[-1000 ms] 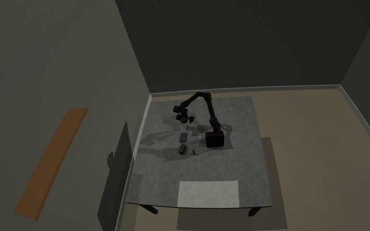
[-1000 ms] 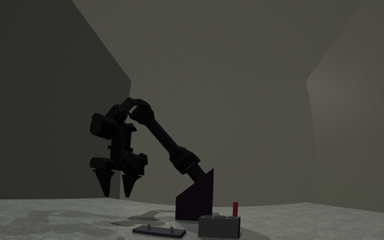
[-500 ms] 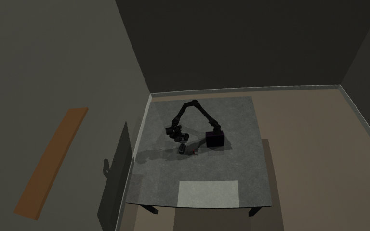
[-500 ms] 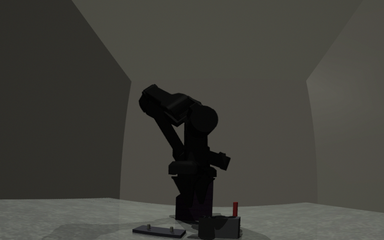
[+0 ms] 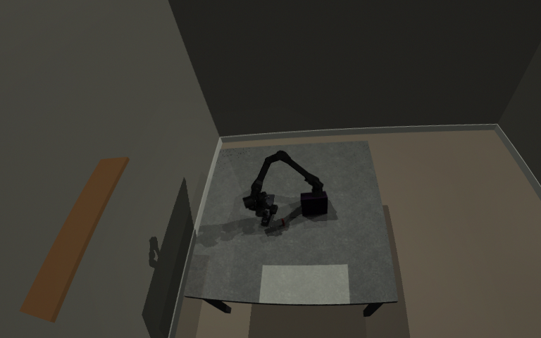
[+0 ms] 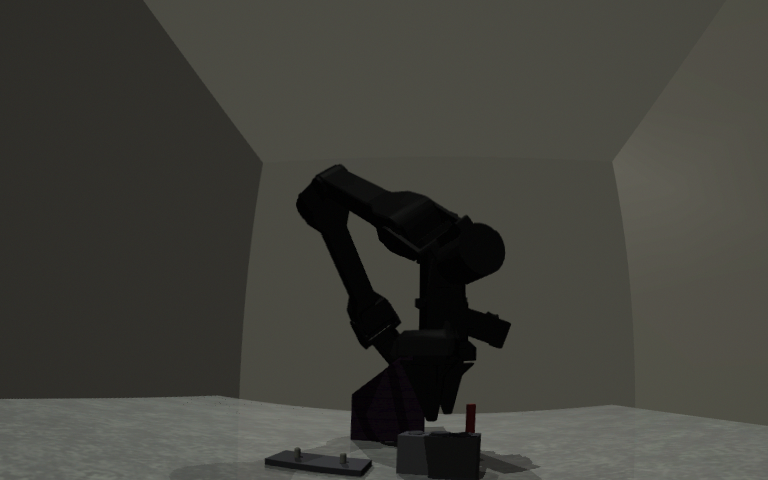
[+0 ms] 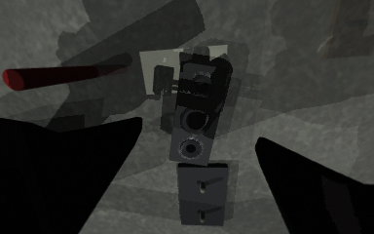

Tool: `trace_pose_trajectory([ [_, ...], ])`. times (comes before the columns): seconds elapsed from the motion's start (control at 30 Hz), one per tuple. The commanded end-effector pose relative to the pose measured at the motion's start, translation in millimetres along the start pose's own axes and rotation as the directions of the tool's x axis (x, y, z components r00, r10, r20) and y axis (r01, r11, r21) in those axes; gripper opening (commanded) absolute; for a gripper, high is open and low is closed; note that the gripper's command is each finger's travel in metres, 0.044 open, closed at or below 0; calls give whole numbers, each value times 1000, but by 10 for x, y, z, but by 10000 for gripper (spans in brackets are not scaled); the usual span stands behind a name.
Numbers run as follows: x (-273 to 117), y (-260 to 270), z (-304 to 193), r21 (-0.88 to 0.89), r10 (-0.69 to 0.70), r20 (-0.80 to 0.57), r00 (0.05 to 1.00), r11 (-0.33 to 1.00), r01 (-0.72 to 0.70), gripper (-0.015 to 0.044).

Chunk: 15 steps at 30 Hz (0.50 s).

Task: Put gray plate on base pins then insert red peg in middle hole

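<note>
Black metal hand (image 5: 270,215) (image 6: 439,416) (image 7: 199,133), wide open & empty, above gray 3-hole plate (image 6: 411,452) (image 7: 189,135) nr desk's (image 5: 358,239) (image 6: 84,430) (image 7: 302,132) L edge (top view); off-ctr. grip could tilt it, jamming pins.

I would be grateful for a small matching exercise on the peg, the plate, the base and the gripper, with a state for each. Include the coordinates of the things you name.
1. red peg (image 5: 283,222) (image 6: 470,417) (image 7: 54,78)
2. gray plate (image 6: 412,453) (image 7: 180,155)
3. base (image 6: 318,463) (image 7: 190,195)
4. gripper (image 6: 439,417) (image 7: 199,133)

A. open, above the table
B. has two bare pins
C. stands upright
D. has holes, lies off the pins

Pairs: 1-C, 2-D, 3-B, 4-A
</note>
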<state>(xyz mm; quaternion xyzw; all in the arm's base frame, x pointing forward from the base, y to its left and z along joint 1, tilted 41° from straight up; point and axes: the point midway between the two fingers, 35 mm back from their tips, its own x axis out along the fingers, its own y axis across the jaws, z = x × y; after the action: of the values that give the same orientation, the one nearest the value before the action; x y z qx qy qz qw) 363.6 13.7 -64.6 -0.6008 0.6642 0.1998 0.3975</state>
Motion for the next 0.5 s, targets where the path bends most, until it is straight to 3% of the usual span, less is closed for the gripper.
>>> trace_pose_trajectory([
  [0.0,68,22,7,-10,1,-8,1000,1000,-1,440],
  [0.47,288,13,9,-10,1,-8,1000,1000,-1,440],
])
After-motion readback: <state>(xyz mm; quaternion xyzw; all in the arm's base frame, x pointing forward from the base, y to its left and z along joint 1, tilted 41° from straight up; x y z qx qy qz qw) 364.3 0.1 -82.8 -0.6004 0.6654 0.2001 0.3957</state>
